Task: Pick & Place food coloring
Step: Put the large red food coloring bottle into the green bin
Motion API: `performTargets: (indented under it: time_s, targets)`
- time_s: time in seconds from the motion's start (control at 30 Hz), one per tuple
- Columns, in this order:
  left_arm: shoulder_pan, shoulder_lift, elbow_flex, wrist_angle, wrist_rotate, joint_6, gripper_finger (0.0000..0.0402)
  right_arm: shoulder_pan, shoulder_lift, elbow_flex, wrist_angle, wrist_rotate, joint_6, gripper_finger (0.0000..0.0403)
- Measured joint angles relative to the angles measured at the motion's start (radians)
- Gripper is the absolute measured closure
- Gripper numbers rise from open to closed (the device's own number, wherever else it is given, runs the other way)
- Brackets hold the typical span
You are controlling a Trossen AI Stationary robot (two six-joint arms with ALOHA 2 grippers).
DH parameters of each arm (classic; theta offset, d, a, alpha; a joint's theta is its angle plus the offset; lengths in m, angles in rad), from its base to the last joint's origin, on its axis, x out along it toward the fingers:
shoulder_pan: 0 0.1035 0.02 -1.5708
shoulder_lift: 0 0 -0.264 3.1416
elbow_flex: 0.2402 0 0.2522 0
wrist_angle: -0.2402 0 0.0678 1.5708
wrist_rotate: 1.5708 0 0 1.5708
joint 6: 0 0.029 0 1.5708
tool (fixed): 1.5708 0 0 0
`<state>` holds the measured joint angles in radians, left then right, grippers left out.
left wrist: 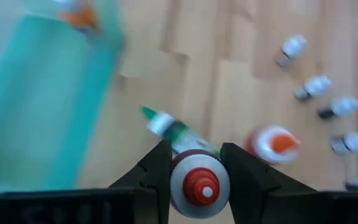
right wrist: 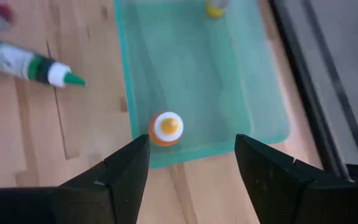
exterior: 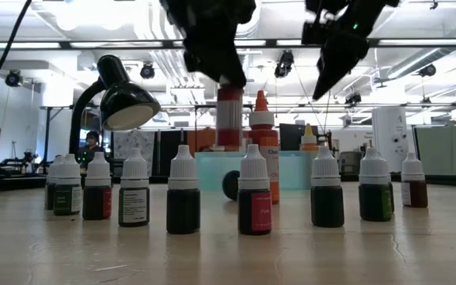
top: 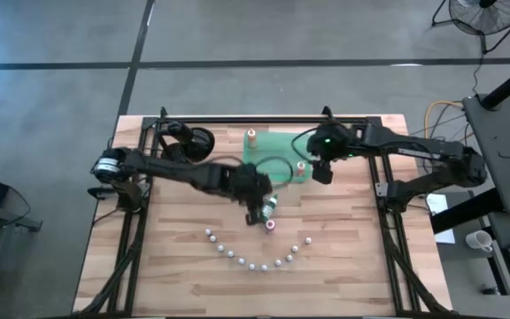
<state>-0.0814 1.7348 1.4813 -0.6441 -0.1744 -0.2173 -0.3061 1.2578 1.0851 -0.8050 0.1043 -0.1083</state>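
My left gripper [top: 259, 209] is shut on a red-capped food coloring bottle [left wrist: 199, 184] just off the near edge of the green tray [top: 277, 152]. A green-tipped bottle [left wrist: 171, 129] lies on its side on the wood beside it. An orange-capped bottle [left wrist: 273, 143] stands on its base close by. My right gripper [right wrist: 191, 142] hangs open above an orange bottle [right wrist: 166, 128] that stands in the tray's near right corner. Another orange bottle [top: 251, 136] stands at the tray's far edge. My left gripper pinches the red-capped bottle between its two fingers [left wrist: 157, 167], one on each side of its shoulder [left wrist: 178, 178] just below the cap. The fingers come slanting down from above. The bottle [exterior: 229, 117] stays upright with its cap up and is lifted clear of the table.
Several small white-capped bottles [top: 251, 262] stand in a curved row on the wood near the front edge. The black frame rails [top: 142, 190] run along both sides of the table. A desk lamp [exterior: 121, 99] shows at the table's far left corner.
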Motion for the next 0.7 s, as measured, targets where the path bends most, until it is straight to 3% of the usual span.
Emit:
performTargets:
  time_s: [0.33, 0.57, 0.7]
  targets:
    - [0.264, -0.004, 0.18, -0.031, -0.01, 0.056, 0.031, -0.011, -0.23, -0.03, -0.002, 0.054, 0.143, 0.0175]
    - [0.457, 0.052, 0.168, 0.147, -0.004, 0.063, 0.031, -0.011, -0.262, -0.075, 0.014, 0.082, 0.211, 0.0175]
    - [0.519, 0.115, 0.166, 0.167, 0.008, 0.081, 0.031, -0.012, -0.241, -0.085, 0.027, 0.082, 0.238, 0.0175]
